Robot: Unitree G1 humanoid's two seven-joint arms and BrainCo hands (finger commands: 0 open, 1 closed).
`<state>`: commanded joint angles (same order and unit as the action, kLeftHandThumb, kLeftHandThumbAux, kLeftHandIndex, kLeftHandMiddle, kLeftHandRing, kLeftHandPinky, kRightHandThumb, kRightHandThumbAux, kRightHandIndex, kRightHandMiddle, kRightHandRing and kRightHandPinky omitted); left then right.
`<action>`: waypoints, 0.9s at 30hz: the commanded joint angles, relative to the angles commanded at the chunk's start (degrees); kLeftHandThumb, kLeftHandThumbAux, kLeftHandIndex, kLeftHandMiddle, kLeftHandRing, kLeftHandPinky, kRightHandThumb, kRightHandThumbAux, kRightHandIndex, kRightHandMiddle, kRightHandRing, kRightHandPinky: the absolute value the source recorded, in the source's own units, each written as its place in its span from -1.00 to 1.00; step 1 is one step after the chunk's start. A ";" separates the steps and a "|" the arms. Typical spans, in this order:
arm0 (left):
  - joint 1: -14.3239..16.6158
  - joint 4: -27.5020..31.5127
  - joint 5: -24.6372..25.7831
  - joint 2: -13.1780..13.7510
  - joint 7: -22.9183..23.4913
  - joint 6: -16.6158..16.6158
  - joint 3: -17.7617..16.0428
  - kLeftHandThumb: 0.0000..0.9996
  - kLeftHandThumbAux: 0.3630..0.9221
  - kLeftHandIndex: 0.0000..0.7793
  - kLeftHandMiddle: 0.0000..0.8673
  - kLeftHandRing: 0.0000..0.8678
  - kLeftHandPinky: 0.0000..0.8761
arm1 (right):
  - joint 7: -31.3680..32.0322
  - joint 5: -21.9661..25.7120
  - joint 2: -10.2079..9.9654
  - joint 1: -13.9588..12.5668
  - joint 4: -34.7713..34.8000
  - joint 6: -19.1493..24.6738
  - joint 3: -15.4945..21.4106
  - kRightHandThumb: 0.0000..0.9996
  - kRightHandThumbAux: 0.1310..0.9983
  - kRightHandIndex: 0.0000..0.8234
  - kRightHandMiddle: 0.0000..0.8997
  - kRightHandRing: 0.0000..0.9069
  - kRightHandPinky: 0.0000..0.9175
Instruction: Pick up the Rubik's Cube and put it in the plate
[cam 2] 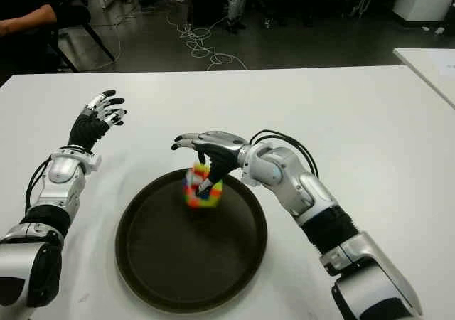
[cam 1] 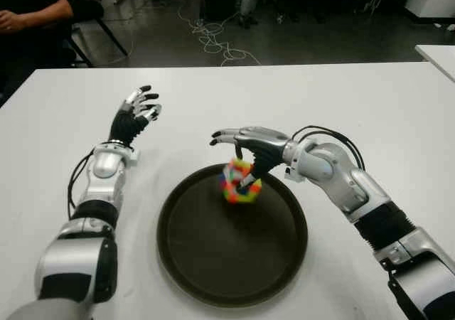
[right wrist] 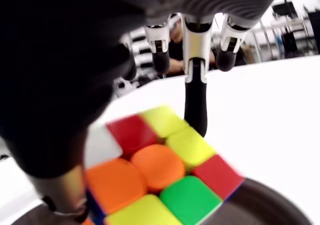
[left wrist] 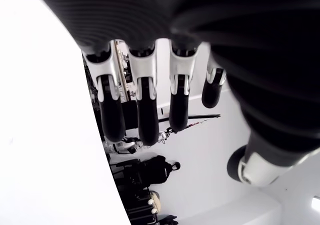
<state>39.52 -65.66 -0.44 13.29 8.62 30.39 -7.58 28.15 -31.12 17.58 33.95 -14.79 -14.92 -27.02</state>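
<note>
From the head camera, the right hand (cam 1: 245,153) releases the Rubik's Cube (cam 1: 239,181), tilted and partly hidden by fingers, over the far rim of the dark round plate (cam 1: 206,263) on the white desk (cam 1: 370,99); the left hand (cam 1: 135,114) hovers open-fingered toward the desk's left edge. Its wrist view shows straight, empty fingers (left wrist: 145,110). The right wrist view shows red, orange, yellow and green tiles.

Right hand (cam 1: 245,149) opens; left hand (cam 1: 135,110) spread, fingers extended.

Setting was a robotics lab. Loose cables (cam 1: 213,39) lay coiled on the dark floor (cam 1: 298,35) beyond the white table (cam 1: 355,99). A seated person (cam 1: 32,14) was at the far left, with equipment stands behind.
</note>
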 joint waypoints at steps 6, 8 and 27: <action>-0.01 0.05 0.06 -0.04 0.06 0.11 -0.10 -0.65 -0.08 -0.65 -0.48 -0.39 -0.28 | 0.04 -0.40 -0.07 0.15 0.22 0.84 0.04 -1.00 0.33 -1.00 -1.00 -1.00 -1.00; -0.01 0.05 0.05 -0.05 0.07 0.13 -0.11 -0.66 -0.10 -0.65 -0.48 -0.40 -0.28 | 0.03 -0.47 -0.06 0.21 0.22 0.93 0.01 -1.00 0.31 -1.00 -1.00 -1.00 -1.00; 0.03 -0.10 0.17 0.11 0.39 -0.16 -0.27 -0.63 -0.12 -0.65 -0.48 -0.38 -0.25 | -0.93 -1.31 0.09 0.49 0.00 0.97 0.15 -1.00 0.30 -1.00 -1.00 -1.00 -1.00</action>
<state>39.55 -65.77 -0.27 13.40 9.01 30.22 -7.86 27.22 -32.44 17.67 34.44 -14.79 -13.95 -26.87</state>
